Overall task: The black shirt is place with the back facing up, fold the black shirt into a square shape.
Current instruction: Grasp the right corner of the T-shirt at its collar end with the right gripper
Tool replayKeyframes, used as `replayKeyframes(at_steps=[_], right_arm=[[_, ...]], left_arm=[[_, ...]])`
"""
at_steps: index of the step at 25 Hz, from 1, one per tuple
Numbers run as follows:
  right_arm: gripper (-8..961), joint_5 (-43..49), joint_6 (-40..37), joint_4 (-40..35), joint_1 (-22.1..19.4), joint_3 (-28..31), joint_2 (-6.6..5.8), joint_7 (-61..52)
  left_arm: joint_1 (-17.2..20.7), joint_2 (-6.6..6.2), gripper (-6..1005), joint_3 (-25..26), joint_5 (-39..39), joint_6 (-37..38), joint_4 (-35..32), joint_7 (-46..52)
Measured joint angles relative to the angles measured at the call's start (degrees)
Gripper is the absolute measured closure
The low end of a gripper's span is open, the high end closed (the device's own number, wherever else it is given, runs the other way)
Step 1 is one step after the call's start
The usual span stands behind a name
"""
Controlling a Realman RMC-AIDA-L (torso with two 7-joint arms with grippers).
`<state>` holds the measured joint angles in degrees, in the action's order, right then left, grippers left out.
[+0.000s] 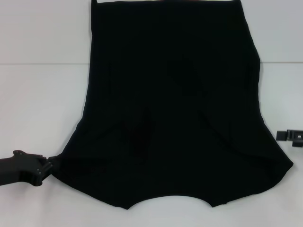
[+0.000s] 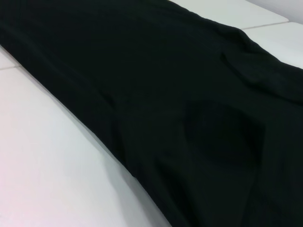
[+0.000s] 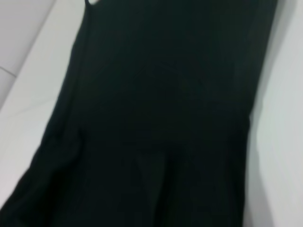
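Shirt [image 1: 170, 104]: laid flat on the white table [image 1: 38, 118], plain black side up, no lettering to be seen. The hem end lies far from the robot; the sleeves flare out at the near end, and the curved neck edge lies at the near edge of the cloth. A few soft creases are seen near the middle.
Left gripper [image 1: 46, 168]: held low at the tip of the left sleeve, just beside or touching the cloth. How wide its fingers stand cannot be told.
Right gripper [image 1: 289, 136]: seen only in part at the right edge of the head view, near the right sleeve, apart from the cloth. Its finger state cannot be told.
Left wrist view: filled by the shirt [image 2: 180, 109], with table at the side.
Right wrist view: the shirt [image 3: 161, 118] is shown lengthwise, with table on both sides.
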<state>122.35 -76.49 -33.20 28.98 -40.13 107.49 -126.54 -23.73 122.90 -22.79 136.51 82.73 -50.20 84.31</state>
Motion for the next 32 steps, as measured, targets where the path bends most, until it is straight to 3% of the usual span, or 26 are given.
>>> replayKeyframes(at_steps=[20,24,32], right_arm=[[218,4.2,-2.0,2.2,0.1,-0.3,1.37,1.2],[456,5.6,-1.6,1.5,0.3,-0.2,2.51,1.4],[756,5.6,-1.6,1.3,0.0,0.1,2.76,2.0]], left_arm=[[-0.4,-0.12,973,0.0,0.3,0.5,0.2,0.0],[-0.4,-0.12,972,0.0,0.3,0.5,0.1,0.1],[-0.4,-0.12,973,0.0,0.3,0.6,0.1,0.1]])
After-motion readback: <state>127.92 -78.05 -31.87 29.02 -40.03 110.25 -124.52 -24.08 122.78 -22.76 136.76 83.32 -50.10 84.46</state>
